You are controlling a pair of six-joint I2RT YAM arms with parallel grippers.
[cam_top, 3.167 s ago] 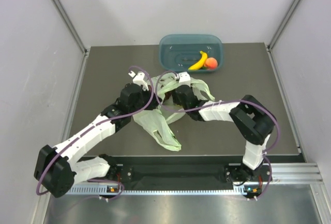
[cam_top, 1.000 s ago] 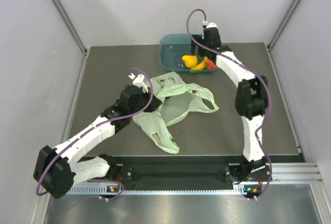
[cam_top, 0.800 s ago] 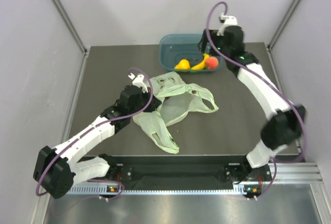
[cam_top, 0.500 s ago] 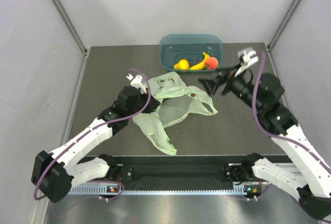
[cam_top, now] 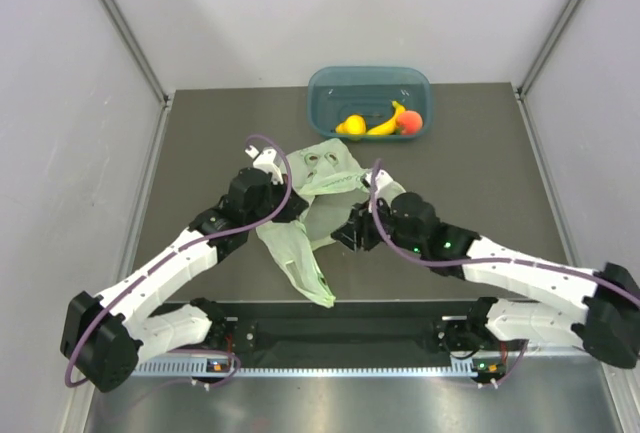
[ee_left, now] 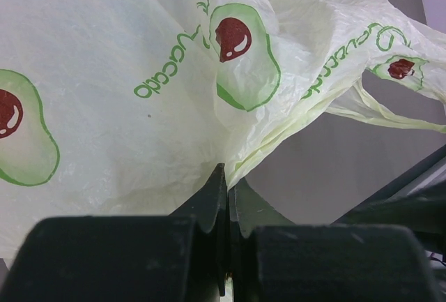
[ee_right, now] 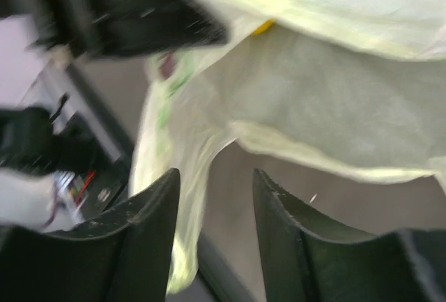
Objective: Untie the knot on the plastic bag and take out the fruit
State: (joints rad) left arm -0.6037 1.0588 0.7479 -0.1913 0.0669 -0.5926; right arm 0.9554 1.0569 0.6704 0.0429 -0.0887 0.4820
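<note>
Bag (cam_top: 318, 198): pale green, crinkled and flattened, mid-surface and slightly left of centre. One lobe trails toward the near edge; the upper part spreads toward the far edge. In the left wrist view, the bag (ee_left: 104, 72) carries green avocado prints (ee_left: 244, 51) with dark red stones. A thin handle strip (ee_left: 390, 110) hangs loose on its right side. No tied knot can be picked out in any view.

Left jaws: pressed together, pinching a fold of the bag at its left side. Left arm (cam_top: 180, 258) reaches in from the near left corner.

Right jaws: spread apart, nothing between them, set just beside the bag's near-right edge. The right wrist view is blurred, with the bag (ee_right: 334, 100) just ahead of the tips. A small yellow patch (ee_right: 263, 26) shows under a fold; I cannot tell what it is. Right arm (cam_top: 500, 258) reaches in from the near right corner.

Fruit: yellow fruit (cam_top: 350, 126), banana (cam_top: 383, 123) and peach (cam_top: 409, 122) sit in the teal tub (cam_top: 320, 83), at the middle of the far edge, right next to the bag's far edge.

Surface (cam_top: 200, 133): dark grey.
</note>
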